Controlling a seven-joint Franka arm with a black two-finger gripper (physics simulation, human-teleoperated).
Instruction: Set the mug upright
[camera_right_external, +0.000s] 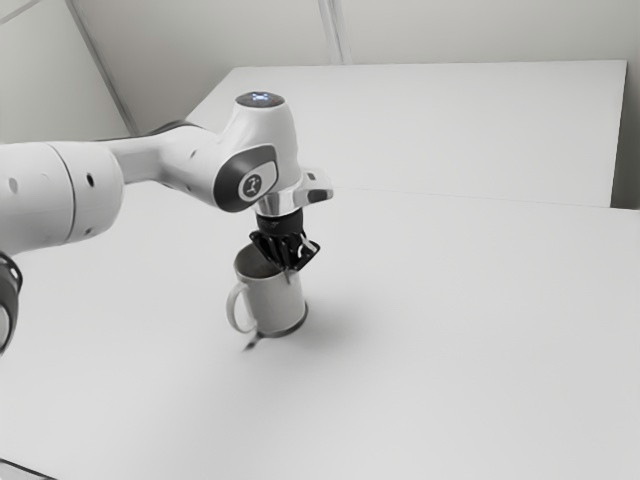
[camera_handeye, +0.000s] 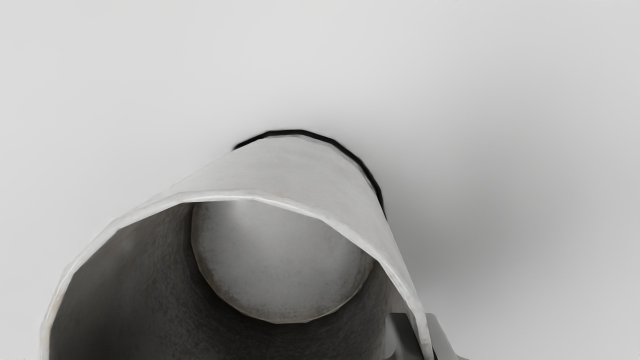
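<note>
In the exterior view the black gripper (camera_right_external: 289, 270) points down at the rim of the pale grey mug (camera_right_external: 273, 303), on the side away from the handle. The mug's opening faces up and its dark-edged base is down at the table; whether it leans slightly I cannot tell. Its handle points to the exterior view's left. In the wrist view the gripper (camera_handeye: 424, 337) pinches the wall of the mug (camera_handeye: 295, 167), one finger inside and one outside. The mug's inner bottom shows, and its handle is hidden there.
The white table (camera_right_external: 450, 330) stretches around the mug, with a soft shadow beside it. Another white surface (camera_right_external: 430, 125) stands beyond, near the pale walls. A dark thin edge (camera_right_external: 25, 469) shows at the exterior view's lower left corner.
</note>
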